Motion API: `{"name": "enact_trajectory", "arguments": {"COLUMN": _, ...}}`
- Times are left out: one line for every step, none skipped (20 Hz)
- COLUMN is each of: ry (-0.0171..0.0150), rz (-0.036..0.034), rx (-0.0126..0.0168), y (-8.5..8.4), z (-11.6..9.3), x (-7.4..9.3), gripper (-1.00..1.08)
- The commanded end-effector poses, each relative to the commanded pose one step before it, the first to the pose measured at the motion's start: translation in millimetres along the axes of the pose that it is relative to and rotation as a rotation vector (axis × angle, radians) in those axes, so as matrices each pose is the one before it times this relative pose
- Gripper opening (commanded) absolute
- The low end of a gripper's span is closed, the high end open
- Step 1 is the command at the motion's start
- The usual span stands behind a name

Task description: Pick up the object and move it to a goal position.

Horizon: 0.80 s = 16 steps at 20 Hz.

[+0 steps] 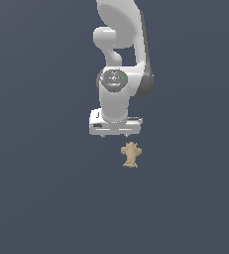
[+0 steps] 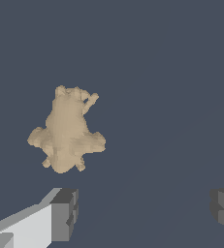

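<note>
Tan lumpy figurine (image 1: 131, 155) sits on the flat dark grey floor (image 1: 46, 198), just below the white gripper (image 1: 115, 135) in the exterior view and slightly toward that view's right. Its fingers (image 2: 64, 214) are spread wide, holding nothing, apart from the figurine.

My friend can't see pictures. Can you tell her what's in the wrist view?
A small tan lumpy object sits alone on a plain dark grey-blue floor. Two grey fingertips of the open gripper show at the picture's edge, spread wide apart, not touching the object, which is not between them.
</note>
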State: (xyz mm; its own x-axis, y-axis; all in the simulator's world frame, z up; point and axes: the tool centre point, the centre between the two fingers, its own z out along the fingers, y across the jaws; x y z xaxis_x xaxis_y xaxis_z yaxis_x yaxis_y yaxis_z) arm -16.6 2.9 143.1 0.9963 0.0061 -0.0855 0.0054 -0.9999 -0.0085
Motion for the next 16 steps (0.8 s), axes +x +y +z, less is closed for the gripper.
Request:
{"name": "enact_trajectory", "arguments": {"ry": 0.0, "rz": 0.0, "rx": 0.0, "y": 0.01, "z": 0.0, "x": 0.0, "gripper": 1.08}}
{"name": "enact_trajectory", "arguments": {"ry": 0.0, "rz": 0.0, "rx": 0.0, "y": 0.47, "z": 0.11, "x": -0.12, "gripper": 1.08}}
{"name": "enact_trajectory", "arguments": {"ry": -0.00115, "rz": -0.00022, "rx": -0.00025, "y": 1.17, "z": 0.99, "x": -0.11, "gripper": 1.08}}
{"name": "enact_trajectory", "arguments": {"ry": -0.00165, "rz": -0.00018, "rx": -0.00031, "y": 1.99, "z": 1.48, "x": -0.24, "gripper": 1.08}}
{"name": "enact_trajectory", "arguments": {"ry": -0.00215, "rz": 0.00008, "rx": -0.00035, "y": 2.69, "z": 1.96, "x": -0.34, "gripper": 1.08}}
{"name": "enact_trajectory", "arguments": {"ry": -0.00174, "rz": 0.00053, "rx": -0.0002, "y": 2.38, "z": 1.63, "x": -0.34, "gripper": 1.08}}
{"name": "enact_trajectory", "arguments": {"ry": -0.00107, "rz": 0.00087, "rx": -0.00005, "y": 1.65, "z": 1.06, "x": -0.26, "gripper": 1.08}}
{"name": "enact_trajectory", "arguments": {"ry": -0.00052, "rz": 0.00107, "rx": 0.00006, "y": 0.87, "z": 0.53, "x": -0.13, "gripper": 1.08}}
{"name": "enact_trajectory", "arguments": {"ry": 0.00012, "rz": 0.00067, "rx": 0.0001, "y": 0.08, "z": -0.08, "x": 0.0, "gripper": 1.08}}
{"name": "enact_trajectory", "arguments": {"ry": 0.00013, "rz": -0.00137, "rx": -0.00016, "y": -0.57, "z": -0.2, "x": 0.09, "gripper": 1.08}}
{"name": "enact_trajectory", "arguments": {"ry": -0.0002, "rz": -0.00264, "rx": -0.00037, "y": -0.37, "z": 0.01, "x": 0.09, "gripper": 1.08}}
{"name": "enact_trajectory", "arguments": {"ry": -0.0005, "rz": -0.00429, "rx": -0.00063, "y": -0.36, "z": 0.19, "x": 0.11, "gripper": 1.08}}
{"name": "enact_trajectory", "arguments": {"ry": -0.00077, "rz": -0.00618, "rx": -0.00091, "y": -0.48, "z": 0.32, "x": 0.15, "gripper": 1.08}}
{"name": "enact_trajectory", "arguments": {"ry": -0.00099, "rz": -0.0082, "rx": -0.0012, "y": -0.67, "z": 0.38, "x": 0.21, "gripper": 1.08}}
{"name": "enact_trajectory", "arguments": {"ry": -0.00118, "rz": -0.01023, "rx": -0.00148, "y": -0.9, "z": 0.42, "x": 0.28, "gripper": 1.08}}
{"name": "enact_trajectory", "arguments": {"ry": -0.00139, "rz": -0.01219, "rx": -0.00176, "y": -1.11, "z": 0.48, "x": 0.35, "gripper": 1.08}}
